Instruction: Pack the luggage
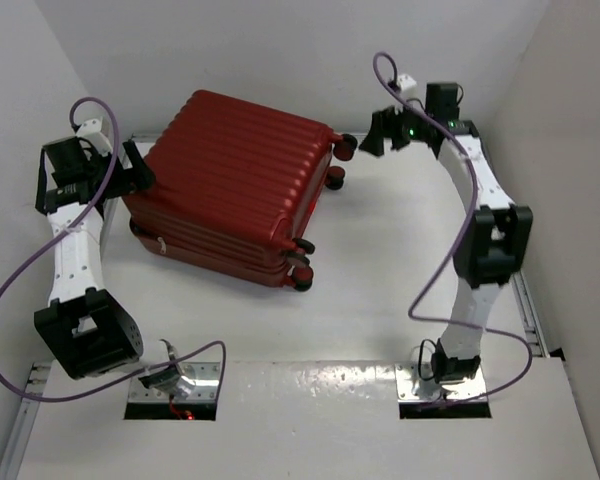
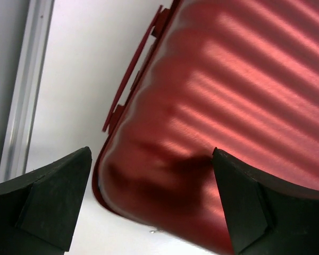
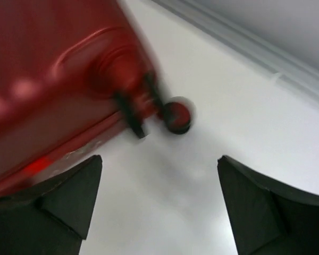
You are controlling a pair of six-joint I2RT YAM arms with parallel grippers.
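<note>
One closed suitcase [image 1: 230,175] lies flat at 11 o'clock on the table [image 1: 380,300], long axis 9 to 3 o'clock, wheels [image 1: 345,147] toward 3. Left gripper [image 1: 140,172]: jaws apart at its 9 o'clock end. Right gripper [image 1: 375,130]: jaws apart beside the wheels.

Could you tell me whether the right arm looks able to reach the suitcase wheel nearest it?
Probably yes: the right gripper hangs open close beside the luggage, and its wrist view shows only bare table between its fingers and that wheel.

Robot lab cell: white walls [image 1: 280,40], rail-edged table [image 1: 380,290], bolted arms [image 1: 477,290].
</note>
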